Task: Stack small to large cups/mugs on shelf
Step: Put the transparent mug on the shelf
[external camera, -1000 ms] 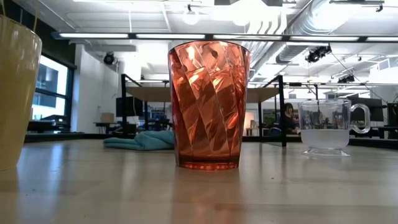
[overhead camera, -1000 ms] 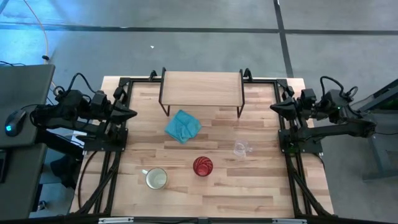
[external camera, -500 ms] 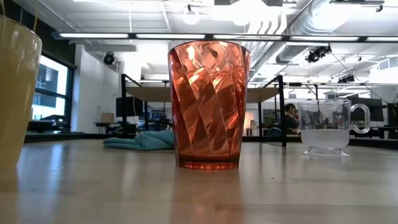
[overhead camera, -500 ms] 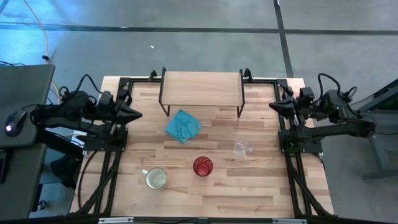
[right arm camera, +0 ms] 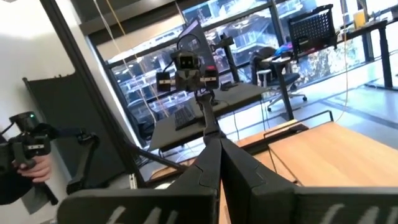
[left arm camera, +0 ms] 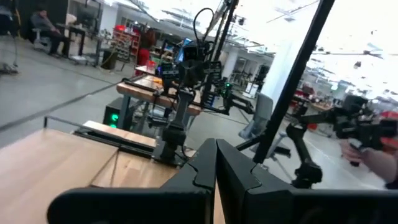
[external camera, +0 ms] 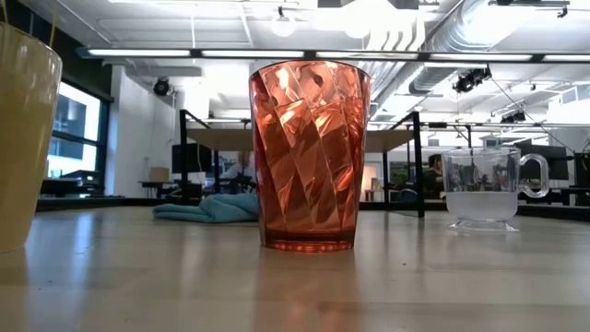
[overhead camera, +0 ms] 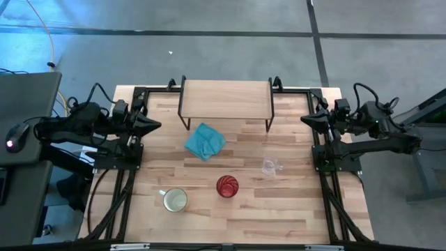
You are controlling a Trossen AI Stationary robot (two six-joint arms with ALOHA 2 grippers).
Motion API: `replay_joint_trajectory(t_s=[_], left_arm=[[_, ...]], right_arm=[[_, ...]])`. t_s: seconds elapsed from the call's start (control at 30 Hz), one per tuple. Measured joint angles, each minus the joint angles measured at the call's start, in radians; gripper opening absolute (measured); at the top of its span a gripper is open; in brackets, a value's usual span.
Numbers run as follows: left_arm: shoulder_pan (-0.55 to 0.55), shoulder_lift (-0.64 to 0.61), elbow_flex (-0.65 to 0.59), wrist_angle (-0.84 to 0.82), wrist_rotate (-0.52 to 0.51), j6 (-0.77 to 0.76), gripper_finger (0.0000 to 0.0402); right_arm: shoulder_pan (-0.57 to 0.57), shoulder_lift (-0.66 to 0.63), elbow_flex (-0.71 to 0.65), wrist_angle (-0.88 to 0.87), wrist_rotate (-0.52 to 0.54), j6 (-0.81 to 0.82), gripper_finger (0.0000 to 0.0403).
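Note:
The cream-yellow mug (overhead camera: 175,200) stands on its base near the table's front left; its side shows in the low view (external camera: 23,138). The red tumbler (overhead camera: 227,186) stands upright at front centre, close in the low view (external camera: 309,152). The small clear glass cup (overhead camera: 270,166) stands right of centre, also in the low view (external camera: 484,189). The shelf (overhead camera: 226,98) stands on black legs at the far edge. My left gripper (overhead camera: 157,125) is shut and empty at the table's left edge, as its wrist view shows (left arm camera: 215,163). My right gripper (overhead camera: 304,120) is shut and empty at the right edge, also seen in its wrist view (right arm camera: 220,160).
A crumpled teal cloth (overhead camera: 205,141) lies on the table just in front of the shelf, left of centre. Black arm frames run along the left edge (overhead camera: 118,174) and right edge (overhead camera: 334,174). In both wrist views a person's hand (right arm camera: 31,165) holds a device beyond the table.
My left gripper has moved a little toward the table's right edge, out over the tabletop. My right gripper has edged slightly toward the table's left edge. The cups, cloth and shelf have stayed where they were.

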Motion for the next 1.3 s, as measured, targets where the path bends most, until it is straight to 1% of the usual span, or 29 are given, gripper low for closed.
replay_joint_trajectory(t_s=[0.23,0.4,0.47,0.53,0.63,0.73,0.83,0.9,1.03,1.1,1.13,1.17,1.23,1.3], left_arm=[[0.0,0.027,0.0,-0.003,-0.002,-0.01,0.0001],[0.0,0.055,0.0,-0.004,-0.027,0.087,0.0001],[0.0,0.061,0.0,-0.003,-0.027,0.128,0.0001],[0.0,0.062,0.0,0.001,-0.027,0.088,0.0001],[0.0,0.073,0.0,0.025,-0.019,-0.017,0.0],[0.001,0.076,0.0,0.035,0.039,-0.027,0.0],[0.0,0.095,0.0,0.058,0.066,-0.034,0.0],[0.0,0.106,0.0,0.057,0.063,-0.043,0.0],[0.0,0.13,0.0,0.058,0.004,-0.043,0.0],[0.0,0.139,0.0,0.07,-0.001,-0.097,0.0],[0.001,0.145,0.0,0.09,0.024,-0.148,0.0],[0.0,0.153,0.0,0.119,0.071,-0.185,0.0],[0.0,0.169,0.0,0.185,0.159,-0.214,0.0],[0.0,0.18,0.0,0.26,0.204,-0.22,0.0]], right_arm=[[0.0,0.0,0.0,-0.006,-0.001,0.003,0.0],[0.0,0.005,0.0,0.014,0.042,-0.012,0.0],[0.0,0.008,0.0,0.027,0.044,-0.069,0.0],[0.0,0.012,0.0,0.032,0.034,-0.133,0.0],[0.0,0.019,0.0,0.032,0.032,-0.116,0.0],[0.0,0.021,0.0,0.029,0.044,-0.105,0.0],[0.0,0.024,0.0,0.026,0.065,-0.104,0.0],[0.0,0.027,0.0,0.022,0.07,-0.106,0.0],[0.0,0.026,0.0,0.023,0.07,-0.107,0.0],[0.0,0.026,0.0,0.023,0.07,-0.105,0.0],[0.0,0.026,0.0,0.023,0.07,-0.108,0.0],[0.0,0.026,0.0,0.023,0.07,-0.112,0.0],[0.0,0.026,0.0,0.023,0.068,-0.117,0.0],[0.0,0.026,0.0,0.023,0.065,-0.116,0.0]])
